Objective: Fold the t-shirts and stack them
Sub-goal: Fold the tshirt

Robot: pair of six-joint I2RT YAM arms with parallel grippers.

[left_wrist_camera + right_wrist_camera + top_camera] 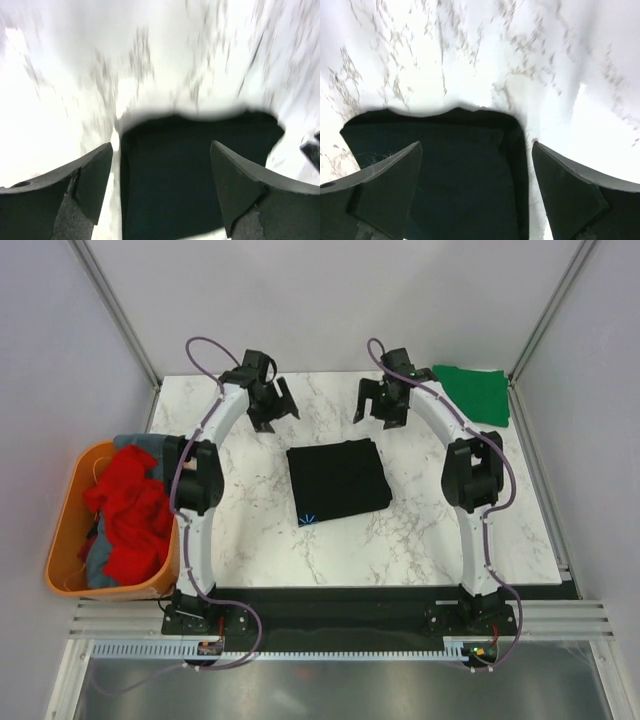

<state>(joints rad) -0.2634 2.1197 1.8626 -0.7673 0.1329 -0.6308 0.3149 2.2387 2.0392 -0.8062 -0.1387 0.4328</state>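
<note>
A black t-shirt (338,481) lies folded into a square in the middle of the marble table; it also shows in the left wrist view (195,170) and the right wrist view (450,170). A bright green t-shirt (475,393) lies folded at the far right corner. A red t-shirt (130,515) and a grey one (140,445) sit bunched in the orange tub. My left gripper (272,406) is open and empty, above the table beyond the black shirt's far left corner. My right gripper (380,404) is open and empty, beyond its far right corner.
An orange plastic tub (70,530) stands off the table's left edge beside the left arm. White walls and metal frame posts close in the back and sides. A black strip runs along the table's near edge by the arm bases.
</note>
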